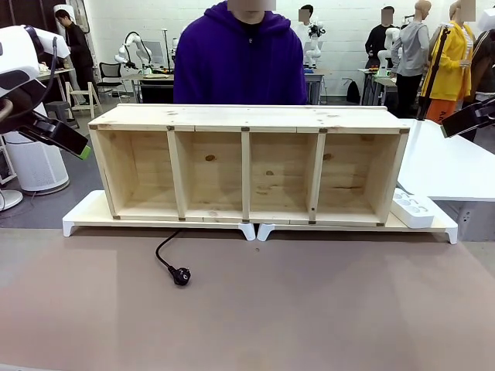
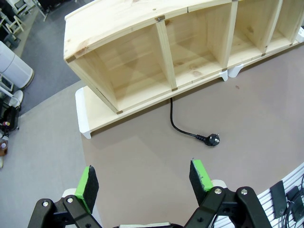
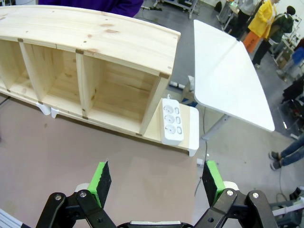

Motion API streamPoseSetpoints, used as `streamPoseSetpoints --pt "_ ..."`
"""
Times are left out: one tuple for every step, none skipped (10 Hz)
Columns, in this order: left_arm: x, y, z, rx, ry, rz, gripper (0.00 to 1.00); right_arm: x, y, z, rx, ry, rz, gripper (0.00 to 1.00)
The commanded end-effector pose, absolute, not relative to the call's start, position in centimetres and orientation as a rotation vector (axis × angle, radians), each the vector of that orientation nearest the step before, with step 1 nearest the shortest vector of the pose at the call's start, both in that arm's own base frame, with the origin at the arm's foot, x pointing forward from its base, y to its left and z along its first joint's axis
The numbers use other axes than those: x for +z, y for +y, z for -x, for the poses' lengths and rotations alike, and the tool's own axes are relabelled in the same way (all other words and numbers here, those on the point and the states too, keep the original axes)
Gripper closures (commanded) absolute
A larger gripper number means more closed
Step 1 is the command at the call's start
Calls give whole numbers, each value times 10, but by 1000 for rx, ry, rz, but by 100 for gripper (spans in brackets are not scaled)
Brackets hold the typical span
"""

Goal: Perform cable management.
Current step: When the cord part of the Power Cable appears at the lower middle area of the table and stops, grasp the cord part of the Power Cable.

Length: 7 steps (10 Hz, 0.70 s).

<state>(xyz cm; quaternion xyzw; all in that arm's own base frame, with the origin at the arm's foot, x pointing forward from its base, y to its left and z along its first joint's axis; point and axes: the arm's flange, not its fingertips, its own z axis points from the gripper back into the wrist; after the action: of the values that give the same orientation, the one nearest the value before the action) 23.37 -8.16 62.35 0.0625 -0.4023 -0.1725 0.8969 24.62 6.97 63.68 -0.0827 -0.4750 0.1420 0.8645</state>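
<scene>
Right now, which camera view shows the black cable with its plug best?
The left wrist view: the cable lies near the centre, from the shelf base to its plug, seen from above. The front view shows the same cable, smaller and flatter. The right wrist view faces the shelf's other end, by the power strip.

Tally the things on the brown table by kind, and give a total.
Wooden shelf: 1
White risers: 2
Power strip: 1
Cable: 1
Total: 5
</scene>
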Motion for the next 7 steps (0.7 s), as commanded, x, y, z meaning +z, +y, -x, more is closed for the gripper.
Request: streamPoseSetpoints --pt "624 -81 -235 -367 -841 -136 0 636 71 -251 303 -1003 171 0" --pt "624 -81 -235 -367 -841 -136 0 636 71 -251 303 -1003 171 0" --pt "624 -81 -235 -367 -841 -136 0 636 71 -251 303 -1003 171 0" --pt "624 -81 -235 -367 -841 -136 0 636 71 -251 303 -1003 171 0" --pt "624 -81 -235 -367 -841 -136 0 636 71 -251 303 -1003 171 0" --pt "624 -81 -235 -367 -841 -136 0 636 71 -251 303 -1003 171 0" --pt "624 -81 -235 -367 -841 -136 0 636 71 -251 303 -1003 171 0"
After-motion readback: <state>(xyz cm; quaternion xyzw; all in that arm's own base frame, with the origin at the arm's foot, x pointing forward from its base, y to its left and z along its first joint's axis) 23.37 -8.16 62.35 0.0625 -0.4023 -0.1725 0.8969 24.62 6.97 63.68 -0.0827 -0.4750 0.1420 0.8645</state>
